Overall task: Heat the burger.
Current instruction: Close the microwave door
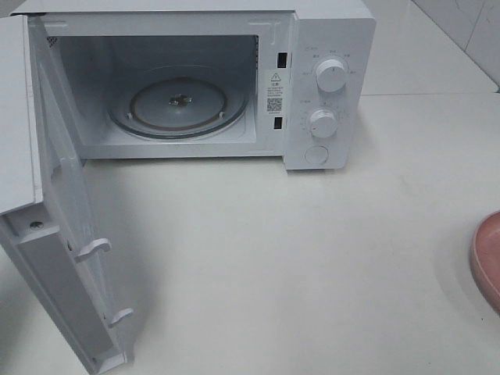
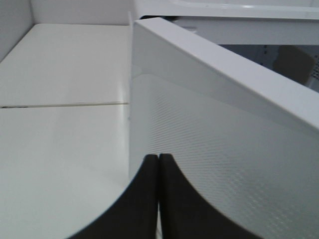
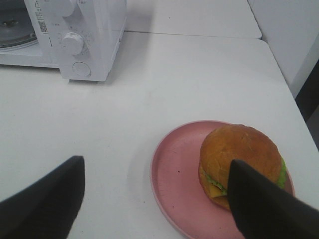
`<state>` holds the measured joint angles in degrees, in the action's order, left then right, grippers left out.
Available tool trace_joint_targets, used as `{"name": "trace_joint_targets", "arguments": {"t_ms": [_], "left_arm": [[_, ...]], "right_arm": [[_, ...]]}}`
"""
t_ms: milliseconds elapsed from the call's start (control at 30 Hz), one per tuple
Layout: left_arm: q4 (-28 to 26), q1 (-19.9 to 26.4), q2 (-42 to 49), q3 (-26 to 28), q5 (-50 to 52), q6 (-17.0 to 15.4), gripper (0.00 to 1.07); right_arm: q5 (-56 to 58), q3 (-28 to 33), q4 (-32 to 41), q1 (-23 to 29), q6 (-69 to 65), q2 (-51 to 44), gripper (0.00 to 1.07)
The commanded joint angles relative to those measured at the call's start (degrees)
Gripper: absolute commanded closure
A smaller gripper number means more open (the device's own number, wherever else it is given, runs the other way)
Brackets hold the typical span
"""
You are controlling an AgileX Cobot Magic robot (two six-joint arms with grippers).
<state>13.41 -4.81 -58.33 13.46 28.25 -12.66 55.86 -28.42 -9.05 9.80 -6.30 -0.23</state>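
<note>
The burger (image 3: 239, 149), with a glossy brown bun, green lettuce and yellow cheese, sits on a pink plate (image 3: 172, 184) in the right wrist view. My right gripper (image 3: 155, 169) hovers over the plate, open wide, with one finger (image 3: 269, 209) in front of the burger and the other off the plate's side. It holds nothing. In the high view only the plate's rim (image 1: 488, 258) shows at the right edge, and neither arm appears. My left gripper (image 2: 158, 164) is shut and empty, close to the outer face of the open microwave door (image 2: 224, 164).
The white microwave (image 1: 328, 86) stands at the back with its door (image 1: 62, 234) swung wide to the left. Its glass turntable (image 1: 180, 105) is bare. Two knobs (image 1: 331, 76) and a button are on its right panel. White tabletop (image 1: 273, 258) lies between microwave and plate.
</note>
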Motion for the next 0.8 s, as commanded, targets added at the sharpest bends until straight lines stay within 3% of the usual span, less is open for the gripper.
{"name": "trace_joint_targets", "arguments": {"t_ms": [33, 100, 167, 467, 800], "left_arm": [[6.8, 0.0, -2.5, -0.1, 5.6, -4.9, 1.07], [8.8, 0.0, -3.5, -0.1, 7.2, -5.9, 1.07], [14.4, 0.0, -8.5, -0.1, 15.7, -9.6, 1.07], [15.1, -0.2, -17.6, 0.6, 27.4, -10.0, 1.07], [6.8, -9.2, -24.2, 4.1, 27.4, -4.6, 1.07]], "right_arm": [[-0.8, 0.1, 0.3, -0.3, 0.5, -1.4, 0.33], [-0.8, 0.1, 0.3, -0.3, 0.5, -1.4, 0.33], [-0.8, 0.1, 0.3, -0.3, 0.5, -1.4, 0.33], [-0.8, 0.1, 0.3, -0.3, 0.5, -1.4, 0.33], [-0.8, 0.1, 0.3, -0.3, 0.5, -1.4, 0.33]]}}
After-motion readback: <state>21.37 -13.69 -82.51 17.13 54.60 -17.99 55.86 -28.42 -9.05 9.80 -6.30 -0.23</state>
